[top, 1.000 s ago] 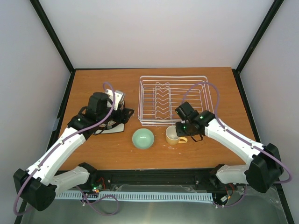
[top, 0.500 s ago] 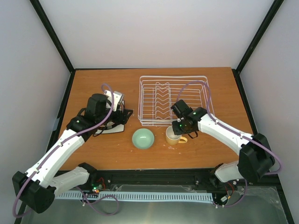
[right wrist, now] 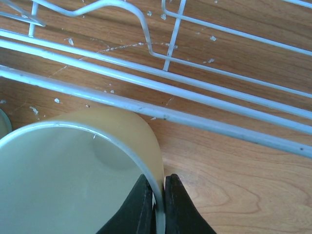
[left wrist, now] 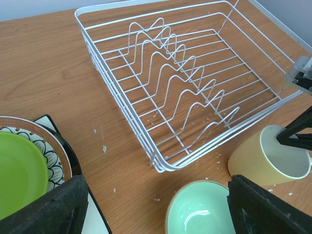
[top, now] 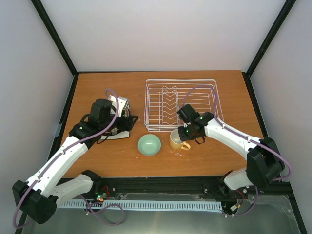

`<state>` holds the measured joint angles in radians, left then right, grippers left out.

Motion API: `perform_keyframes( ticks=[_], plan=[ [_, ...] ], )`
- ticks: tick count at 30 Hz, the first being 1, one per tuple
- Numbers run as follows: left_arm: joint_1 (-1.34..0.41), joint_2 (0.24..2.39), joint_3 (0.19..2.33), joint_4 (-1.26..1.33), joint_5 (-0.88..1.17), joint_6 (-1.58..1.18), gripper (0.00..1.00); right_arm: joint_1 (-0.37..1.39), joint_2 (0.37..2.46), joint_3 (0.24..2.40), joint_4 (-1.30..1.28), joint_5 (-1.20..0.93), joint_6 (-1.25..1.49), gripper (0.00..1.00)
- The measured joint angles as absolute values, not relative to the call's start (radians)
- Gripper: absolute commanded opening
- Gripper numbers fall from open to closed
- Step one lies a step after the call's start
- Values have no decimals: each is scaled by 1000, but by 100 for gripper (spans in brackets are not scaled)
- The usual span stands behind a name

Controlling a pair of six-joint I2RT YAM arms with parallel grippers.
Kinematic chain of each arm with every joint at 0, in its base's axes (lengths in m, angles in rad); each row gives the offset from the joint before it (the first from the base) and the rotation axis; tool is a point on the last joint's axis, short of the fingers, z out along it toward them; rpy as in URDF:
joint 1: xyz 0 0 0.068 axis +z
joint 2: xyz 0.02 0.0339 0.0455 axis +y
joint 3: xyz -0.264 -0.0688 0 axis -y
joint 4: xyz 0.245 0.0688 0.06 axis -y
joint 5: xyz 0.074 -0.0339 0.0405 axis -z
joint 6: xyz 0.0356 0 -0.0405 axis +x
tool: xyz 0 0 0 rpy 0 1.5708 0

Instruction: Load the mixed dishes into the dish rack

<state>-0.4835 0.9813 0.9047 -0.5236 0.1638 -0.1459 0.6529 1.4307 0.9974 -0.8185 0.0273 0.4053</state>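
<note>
At bottom centre of its wrist view, the right pincer (right wrist: 158,190) pinches the rim of the yellow mug (right wrist: 73,165), which seems tilted; the left pincer (left wrist: 156,202) gapes, empty.

yellow mug (top: 176,140), mint bowl (top: 149,145), white rack (top: 180,80)

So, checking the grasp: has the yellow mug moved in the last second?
Yes: the yellow mug has tipped and slid slightly left along the near rail of the dish rack.

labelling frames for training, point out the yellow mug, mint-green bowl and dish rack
yellow mug (left wrist: 251,156): left wrist view, outer side wall
mint-green bowl (top: 149,145): top external view, inner hollow
dish rack (top: 168,102): top external view, wavy dividers at its middle
</note>
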Motion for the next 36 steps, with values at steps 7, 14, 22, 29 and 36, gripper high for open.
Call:
perform_keyframes(
  ticks=[7, 14, 22, 29, 36],
  plan=[
    [-484, 922, 910, -509, 154, -146, 71, 653, 1315, 1026, -862, -10, 465, 3],
    [-778, 907, 1030, -436, -135, -83, 76, 643, 1050, 1196, -739, -80, 652, 3],
    [-1176, 1182, 1116, -318, -632, 18, 86, 509, 1014, 988, -257, -330, 976, 3],
    [-1179, 859, 896, -157, -532, -190, 92, 390, 1054, 860, 33, -512, 1142, 3],
    [-1175, 747, 849, 125, -361, -344, 100, 303, 1162, 785, 787, -656, 1493, 3]
  ],
)
